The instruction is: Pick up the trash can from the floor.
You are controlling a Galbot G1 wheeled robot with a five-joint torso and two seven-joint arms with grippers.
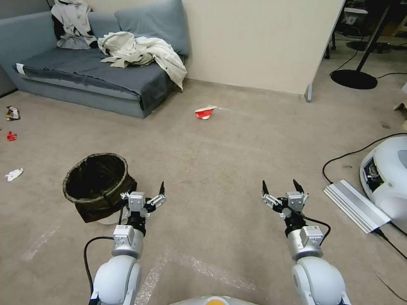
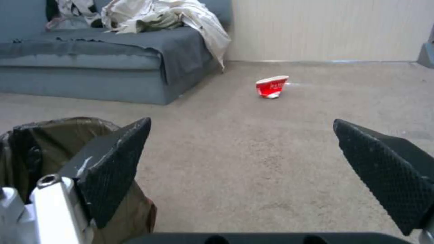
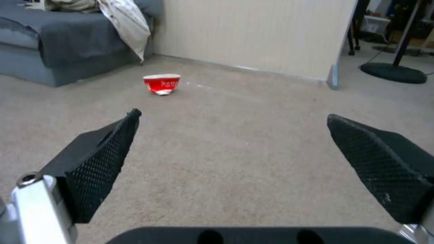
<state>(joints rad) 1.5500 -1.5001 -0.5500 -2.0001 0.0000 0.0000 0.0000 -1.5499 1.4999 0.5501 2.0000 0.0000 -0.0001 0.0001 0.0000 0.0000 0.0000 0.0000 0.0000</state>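
Both white, rounded, silver-jointed arms reach forward and low from the bottom of the head view, side by side and well apart, each with a black cable looping beside its wrist. The left gripper (image 1: 141,189), a silver-bodied claw with two black, textured, pointed fingers (image 2: 118,159), points ahead with its jaws spread wide and nothing between them. The right gripper (image 1: 280,186), of the same build, is level with it, its black fingers (image 3: 100,159) likewise wide apart and bare.

bag-lined trash can (image 1: 96,180), upright on floor (image 1: 220,169)
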